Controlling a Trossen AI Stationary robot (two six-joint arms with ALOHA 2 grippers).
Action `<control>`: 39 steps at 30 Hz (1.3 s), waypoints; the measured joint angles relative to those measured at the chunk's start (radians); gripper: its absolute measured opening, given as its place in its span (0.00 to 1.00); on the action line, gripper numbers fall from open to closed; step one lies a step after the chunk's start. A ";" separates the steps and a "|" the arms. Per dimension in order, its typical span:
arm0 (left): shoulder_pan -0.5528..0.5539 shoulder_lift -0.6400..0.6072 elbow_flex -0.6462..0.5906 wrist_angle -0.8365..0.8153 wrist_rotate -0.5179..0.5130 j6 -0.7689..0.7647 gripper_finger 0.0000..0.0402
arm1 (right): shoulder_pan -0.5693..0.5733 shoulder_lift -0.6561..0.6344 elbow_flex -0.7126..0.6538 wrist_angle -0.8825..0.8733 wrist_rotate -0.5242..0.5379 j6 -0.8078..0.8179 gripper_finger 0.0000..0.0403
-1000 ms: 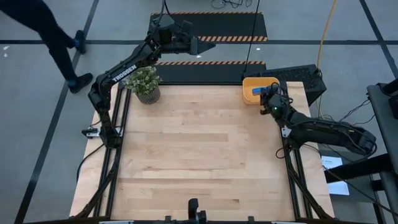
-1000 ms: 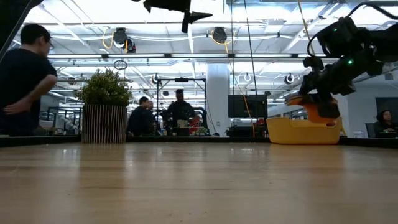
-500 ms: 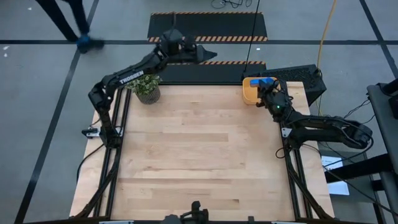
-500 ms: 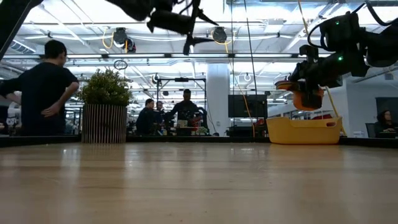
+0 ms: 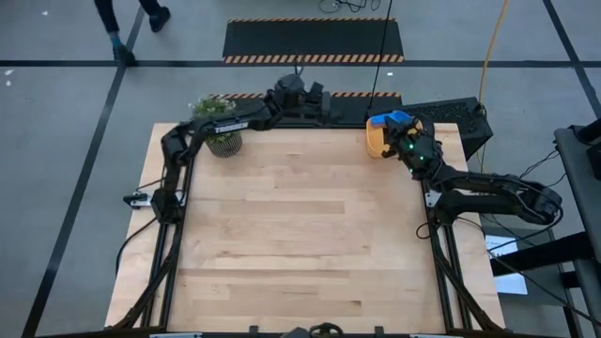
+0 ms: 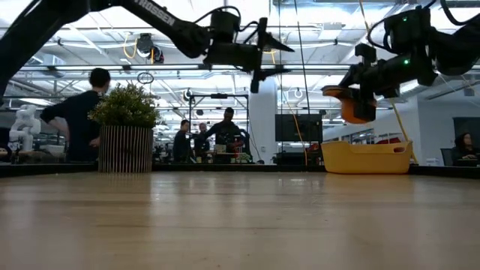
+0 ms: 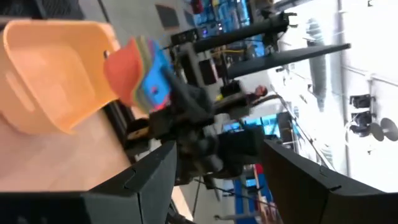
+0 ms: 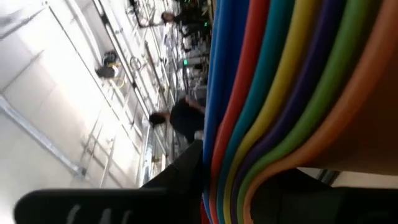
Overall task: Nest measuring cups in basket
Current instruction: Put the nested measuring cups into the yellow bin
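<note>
Orange-bottomed stack of measuring cups clamped in right gripper, above yellow basket.

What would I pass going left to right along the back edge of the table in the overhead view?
potted plant → left gripper → yellow basket → right gripper, holding the stack of measuring cups
</note>
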 joint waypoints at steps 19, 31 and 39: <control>-0.019 0.101 0.004 0.050 0.198 -0.051 0.58 | -0.011 0.000 0.030 0.020 -0.585 -0.031 0.20; -0.005 0.100 0.004 0.040 0.214 -0.032 0.58 | -0.011 0.000 0.030 0.035 -0.940 -0.090 0.20; 0.030 0.100 0.004 -0.012 0.211 -0.003 0.58 | -0.011 0.000 0.030 0.037 -1.099 -0.102 0.20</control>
